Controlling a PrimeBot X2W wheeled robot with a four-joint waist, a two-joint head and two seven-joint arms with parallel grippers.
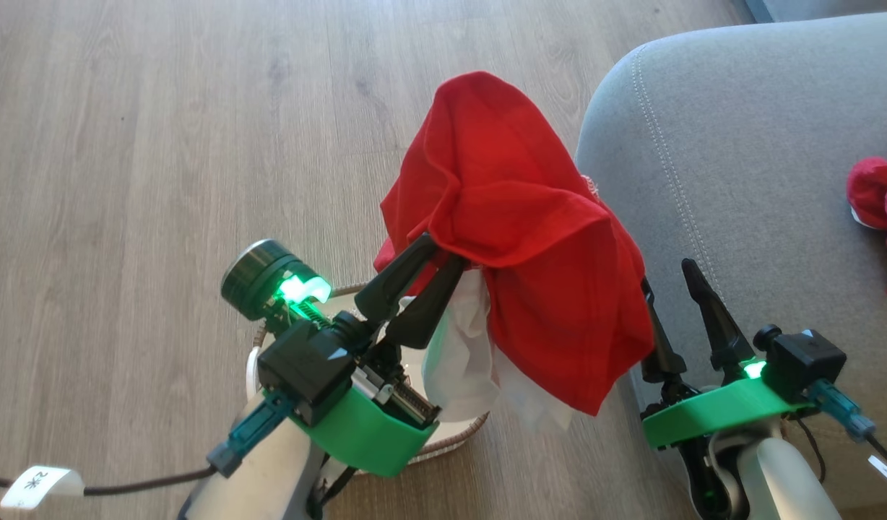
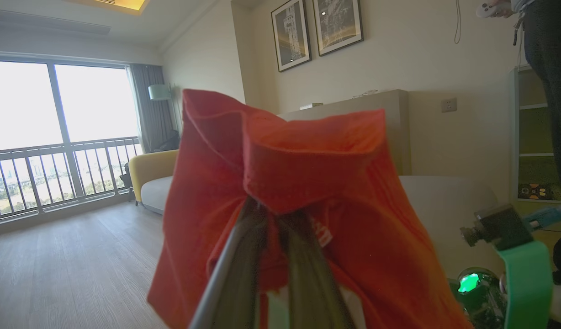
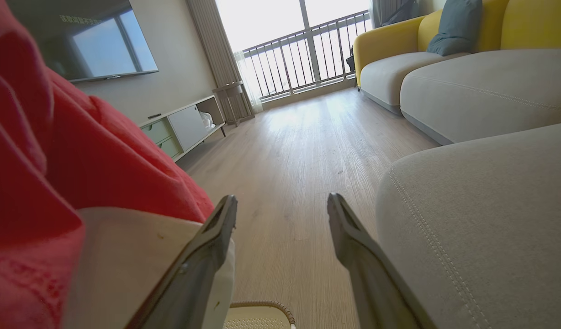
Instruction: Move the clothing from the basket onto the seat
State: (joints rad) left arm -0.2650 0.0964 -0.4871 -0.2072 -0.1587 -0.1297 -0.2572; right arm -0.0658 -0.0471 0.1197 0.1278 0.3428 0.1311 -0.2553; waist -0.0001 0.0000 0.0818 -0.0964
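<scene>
- Basket (image 1: pixel 472 426): on wood floor (image 1: pixel 126 144) under left arm, mostly hidden; contents cannot be told.
- Left gripper (image 1: pixel 443 253): fingers clamped on red garment with white trim (image 1: pixel 516 217), hoisted clear above basket.
- Right gripper (image 1: pixel 666 278): fingers spread apart, empty, just beside hanging cloth.
- Seat (image 1: pixel 740 144): grey cushion, right of the held garment; other red garment (image 1: pixel 877 195) lies on it, well apart from the held one.
- Progress, by judgement: 1 piece delivered, 1 in the air; swing right, lower, release remain.
</scene>
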